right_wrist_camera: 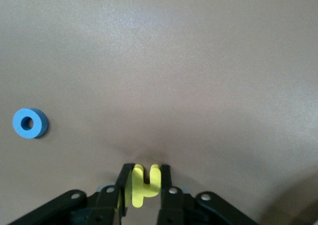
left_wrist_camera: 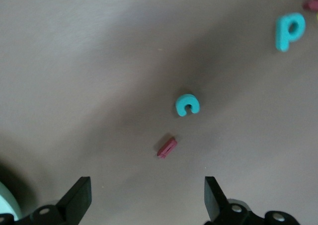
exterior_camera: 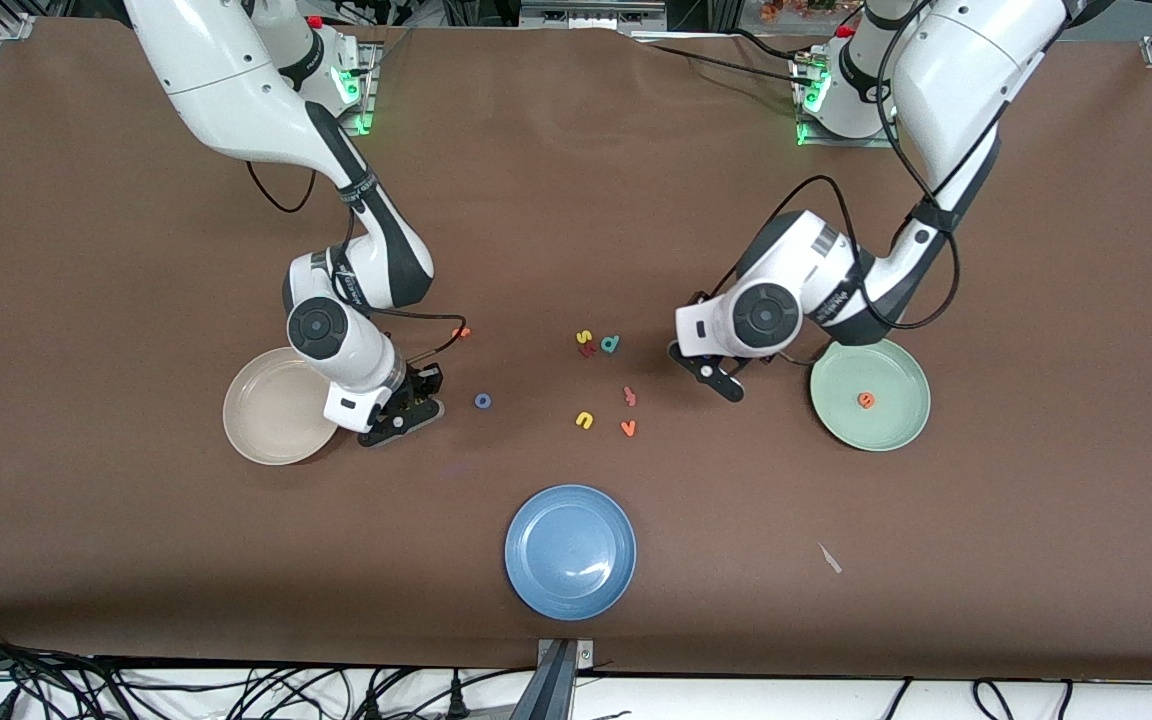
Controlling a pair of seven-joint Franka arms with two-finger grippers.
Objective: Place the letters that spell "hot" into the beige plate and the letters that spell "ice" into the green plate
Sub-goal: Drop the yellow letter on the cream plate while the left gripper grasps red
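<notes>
My right gripper (exterior_camera: 422,408) is low at the table beside the beige plate (exterior_camera: 258,420), which holds nothing. In the right wrist view this gripper (right_wrist_camera: 145,178) is shut on the yellow h (right_wrist_camera: 144,185). The blue o (exterior_camera: 482,401) (right_wrist_camera: 30,123) lies on the table close by. My left gripper (exterior_camera: 708,370) (left_wrist_camera: 147,195) is open next to the green plate (exterior_camera: 896,425), which holds the orange e (exterior_camera: 866,400). The teal c (left_wrist_camera: 187,105) and dark red i (left_wrist_camera: 167,147) lie just off its fingertips; the arm hides them in the front view. Two small orange letters (exterior_camera: 461,332) (exterior_camera: 628,396) lie loose; I cannot tell which is the t.
A blue plate (exterior_camera: 570,550) sits nearer the front camera, mid-table. The teal d (exterior_camera: 611,344) (left_wrist_camera: 289,31), a yellow s (exterior_camera: 584,336), a yellow u (exterior_camera: 584,420) and an orange v (exterior_camera: 627,428) lie scattered mid-table. A pale scrap (exterior_camera: 830,558) lies toward the left arm's end.
</notes>
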